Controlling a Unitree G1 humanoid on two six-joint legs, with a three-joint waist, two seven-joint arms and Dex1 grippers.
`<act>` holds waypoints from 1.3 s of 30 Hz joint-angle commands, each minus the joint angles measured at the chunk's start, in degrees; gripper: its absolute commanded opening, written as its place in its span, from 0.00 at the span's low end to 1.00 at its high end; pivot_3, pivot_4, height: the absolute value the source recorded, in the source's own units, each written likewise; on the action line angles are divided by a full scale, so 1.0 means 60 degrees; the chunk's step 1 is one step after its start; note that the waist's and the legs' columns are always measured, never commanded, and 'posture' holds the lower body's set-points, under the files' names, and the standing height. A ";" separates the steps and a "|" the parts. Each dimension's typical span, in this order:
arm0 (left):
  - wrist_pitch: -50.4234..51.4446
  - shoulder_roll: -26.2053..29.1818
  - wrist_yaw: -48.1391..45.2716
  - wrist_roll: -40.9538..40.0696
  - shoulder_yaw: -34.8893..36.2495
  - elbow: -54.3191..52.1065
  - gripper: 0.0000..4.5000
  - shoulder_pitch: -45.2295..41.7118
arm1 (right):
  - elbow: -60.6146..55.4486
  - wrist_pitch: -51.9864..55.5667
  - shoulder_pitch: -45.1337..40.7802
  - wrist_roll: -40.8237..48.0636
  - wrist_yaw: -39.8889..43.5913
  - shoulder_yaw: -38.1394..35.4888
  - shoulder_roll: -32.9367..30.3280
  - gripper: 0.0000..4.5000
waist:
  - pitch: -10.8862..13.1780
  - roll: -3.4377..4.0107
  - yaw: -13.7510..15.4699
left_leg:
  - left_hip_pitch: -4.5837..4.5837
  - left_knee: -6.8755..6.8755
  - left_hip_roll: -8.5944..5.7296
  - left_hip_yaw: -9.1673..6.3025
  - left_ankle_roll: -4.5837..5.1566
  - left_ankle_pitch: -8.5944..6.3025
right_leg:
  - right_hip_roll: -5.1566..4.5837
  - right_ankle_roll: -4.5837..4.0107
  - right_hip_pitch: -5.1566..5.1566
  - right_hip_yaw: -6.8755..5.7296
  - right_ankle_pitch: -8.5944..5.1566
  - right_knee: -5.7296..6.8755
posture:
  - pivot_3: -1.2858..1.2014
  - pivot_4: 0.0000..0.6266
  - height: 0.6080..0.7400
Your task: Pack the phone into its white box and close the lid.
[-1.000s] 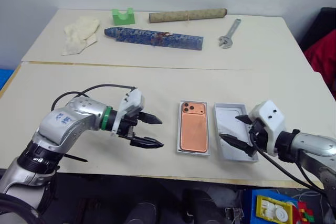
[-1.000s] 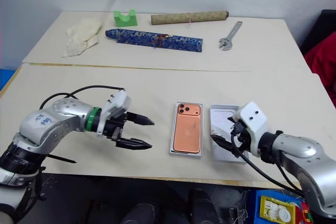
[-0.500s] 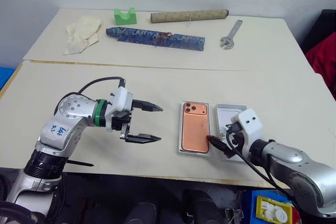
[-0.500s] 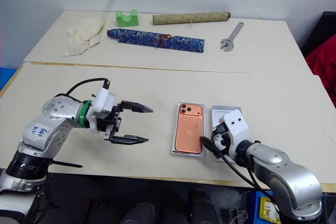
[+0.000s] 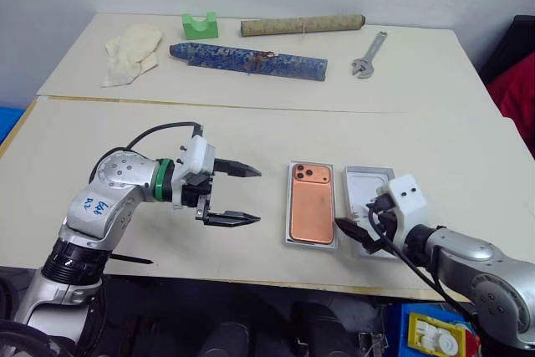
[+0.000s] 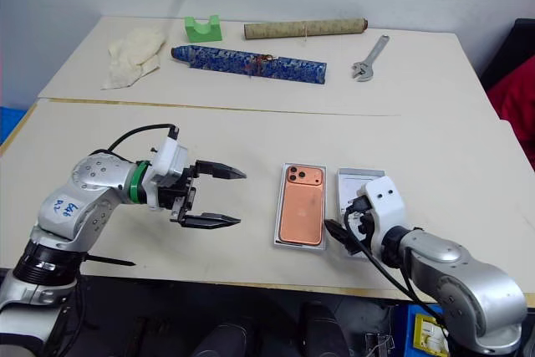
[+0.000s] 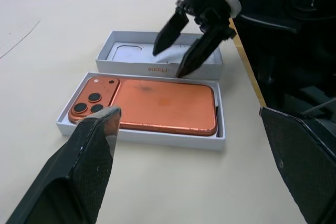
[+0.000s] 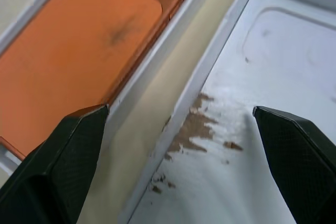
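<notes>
Table (image 5: 251, 135): flat, beige. Lid (image 5: 372, 186): shallow white tray, open side up, just right of box, torn brown patch inside. Box (image 7: 152, 136): white, thin-walled, holding phone (image 5: 309, 211), glossy copper, rounded, camera side up. Left gripper (image 5: 242, 196), right gripper (image 7: 181, 45): spread wide, empty.

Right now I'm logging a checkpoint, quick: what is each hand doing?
Left hand: open, empty, beside the orange-copper phone lying in its shallow white box.
Right hand: open, empty, over the white lid's left wall.

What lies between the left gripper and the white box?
Bare tabletop alone, in the left eye view, separates the left gripper from the white box.
</notes>
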 commanded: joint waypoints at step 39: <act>-0.0114 -0.0526 -0.0032 0.0323 0.0174 -0.0007 1.00 -0.0396 | 0.0299 -0.1430 0.1025 -0.1194 -0.0589 0.1328 -0.0242 0.17 | -0.0018 -0.0020 0.0010 | 0.0007 0.0024 -0.0004 -0.0002 0.0000 -0.0002 | -0.0003 0.0000 0.0003 -0.0004 0.0000 0.0025 | 0.52 0.24 1.00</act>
